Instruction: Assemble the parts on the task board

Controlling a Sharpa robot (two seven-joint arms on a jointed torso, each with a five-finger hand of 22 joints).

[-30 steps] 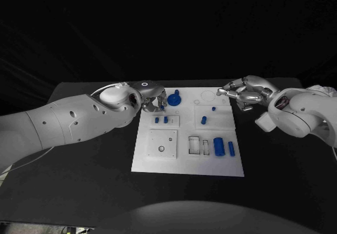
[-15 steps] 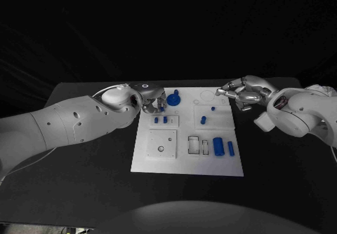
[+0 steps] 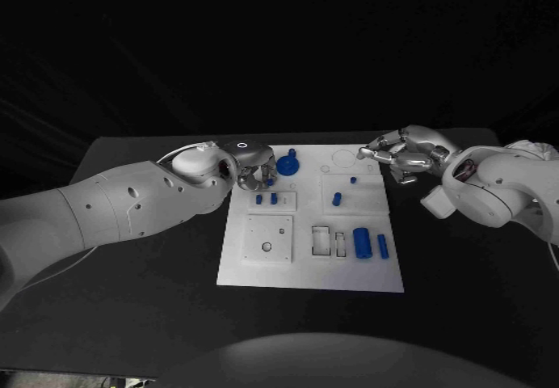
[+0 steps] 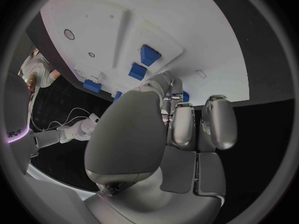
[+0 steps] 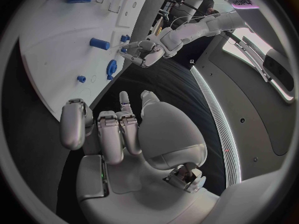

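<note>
The white task board [image 3: 313, 267] lies mid-table. On it are a blue gear-like part [image 3: 287, 166], two small blue blocks [image 3: 266, 198], a blue peg [image 3: 337, 198] and two blue cylinders [image 3: 371, 243]. My left hand [image 3: 250, 173] hovers over the board's far left corner with its fingers curled, next to the gear. In the left wrist view a small blue part [image 4: 181, 96] sits pinched at the fingertips of that hand [image 4: 168, 129]. My right hand [image 3: 396, 158] is at the board's far right corner, fingers curled in around nothing [image 5: 118, 129].
The board has a raised square plate with a hole [image 3: 269, 238] and two narrow rectangular slots [image 3: 327, 242] near its middle. Black table surrounds the board. The right wrist view shows my left hand [image 5: 146, 52] beyond the gear [image 5: 111, 67].
My left hand has edged a little lower over the board's corner. The right hand has stayed almost still.
</note>
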